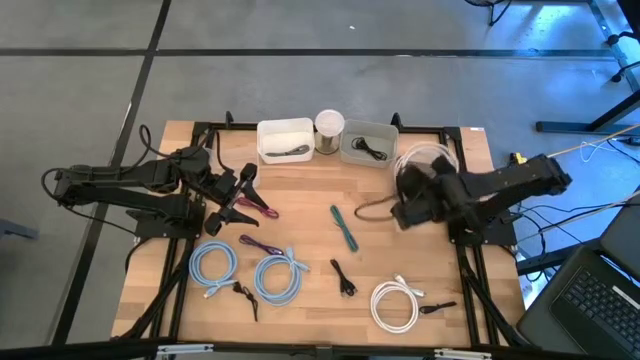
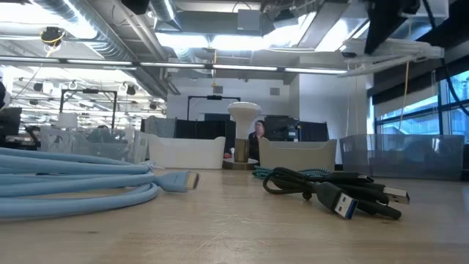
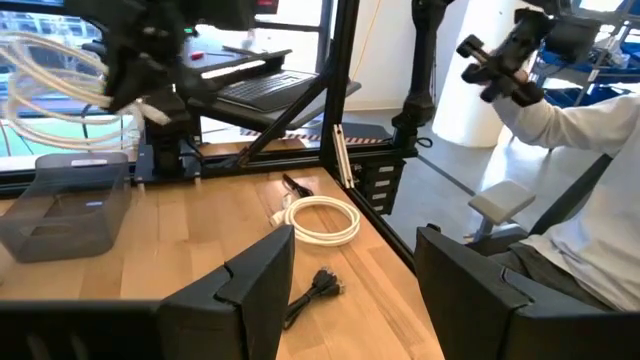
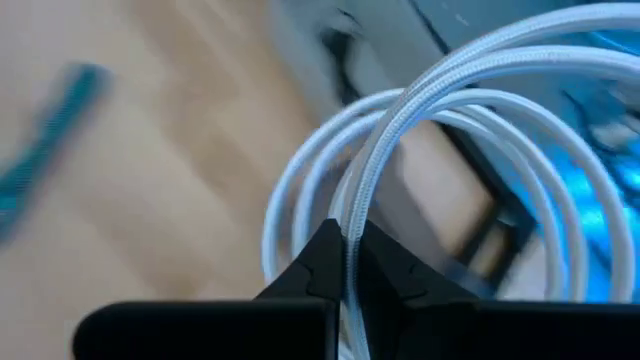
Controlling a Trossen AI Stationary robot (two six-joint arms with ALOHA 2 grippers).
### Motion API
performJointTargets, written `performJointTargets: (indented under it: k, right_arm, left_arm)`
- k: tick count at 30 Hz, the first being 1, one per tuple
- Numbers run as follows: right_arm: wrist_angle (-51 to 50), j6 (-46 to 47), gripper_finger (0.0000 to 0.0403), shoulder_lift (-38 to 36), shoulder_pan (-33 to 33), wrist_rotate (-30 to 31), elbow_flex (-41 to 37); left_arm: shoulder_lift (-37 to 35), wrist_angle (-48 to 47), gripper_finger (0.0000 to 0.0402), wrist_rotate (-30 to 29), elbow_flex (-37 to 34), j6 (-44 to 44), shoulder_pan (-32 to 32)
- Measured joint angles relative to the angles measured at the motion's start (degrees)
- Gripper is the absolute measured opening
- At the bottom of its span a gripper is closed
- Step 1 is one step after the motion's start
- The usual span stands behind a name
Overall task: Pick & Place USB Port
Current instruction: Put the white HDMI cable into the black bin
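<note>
- While the right gripper point(image 4: 350, 262) pinches the white cable coil point(image 4: 420, 120) aloft, the grey bin point(image 1: 368, 142) lies just beside it, toward the table's back edge.
- Left gripper point(image 1: 240, 195) waits spread, farther off.

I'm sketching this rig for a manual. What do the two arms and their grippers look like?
Both are dark, jointed arms on black bases. The left gripper has two broad, flat matte-black fingers. The right gripper has black fingers tapering to wedge tips. Dark cables trail beside the right arm.

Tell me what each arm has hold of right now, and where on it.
Right gripper: pinching one strand of the coiled white cable, fingers shut on it. Left gripper: open, holding nothing.
</note>
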Motion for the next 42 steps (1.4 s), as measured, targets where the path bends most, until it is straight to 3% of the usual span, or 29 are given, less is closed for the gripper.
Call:
performJointTargets:
  k: [8,14,20,24,29,32,42]
  right_arm:
    - [4.34,-12.04,0.0015,-0.84,-16.40,-3.49,-8.76]
    - [20.54,-26.39,0.0015,-5.12,-27.83,-11.04,-19.79]
    - [30.50,-32.84,0.0015,-9.48,-35.89,-15.17,-29.05]
    - [37.76,-35.74,0.0015,-11.17,-39.08,-18.45,-34.48]
    - [41.00,-37.15,0.0015,-10.69,-40.95,-21.51,-34.52]
    - [43.89,-37.79,0.0015,-10.66,-42.00,-26.28,-35.94]
    - [44.60,-33.40,0.0016,-10.66,-42.76,-30.57,-40.77]
  left_arm:
    - [0.00,0.00,0.0198,0.01,0.00,0.00,0.00]
    - [0.00,0.02,0.0198,0.01,0.00,0.00,-0.02]
    - [0.00,0.03,0.0198,0.01,0.00,0.00,-0.02]
    - [0.00,0.02,0.0198,0.01,0.00,0.00,-0.02]
    - [0.00,0.02,0.0198,0.01,0.00,0.00,0.00]
    - [0.00,0.02,0.0198,-0.01,0.00,0.00,0.00]
    - [0.00,0.02,0.0198,0.01,0.00,0.00,-0.01]
